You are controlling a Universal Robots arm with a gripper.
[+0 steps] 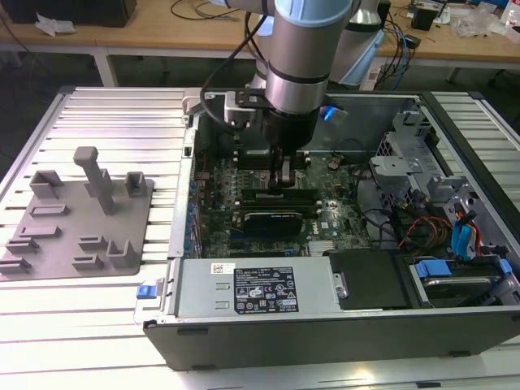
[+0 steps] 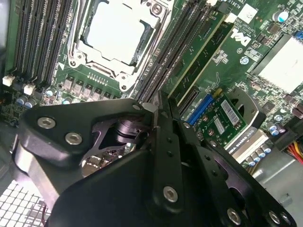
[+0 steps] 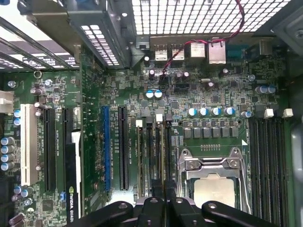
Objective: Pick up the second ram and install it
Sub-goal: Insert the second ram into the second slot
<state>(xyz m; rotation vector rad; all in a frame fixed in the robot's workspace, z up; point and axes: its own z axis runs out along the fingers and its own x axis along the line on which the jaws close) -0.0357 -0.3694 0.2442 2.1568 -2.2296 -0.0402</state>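
Inside the computer case (image 1: pixel 325 329), the end effector (image 2: pixel 157 105) is low over the motherboard (image 3: pixel 208 94). Its fingers appear clamped on the middle of the second ram (image 2: pixel 201 59), which stands along the memory slots (image 2: pixel 182 45) just beside the processor socket (image 2: pixel 118 33). I judge the seating needs the stick kept upright and parallel to its slot. It should be pressed straight down without twisting, so both ends sink evenly and the white latch (image 2: pixel 230 18) can close.

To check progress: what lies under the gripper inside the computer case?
Under the gripper lie the long memory slots beside the processor socket. The gripper covers the spot right below it, so whether a ram sits there is hidden.
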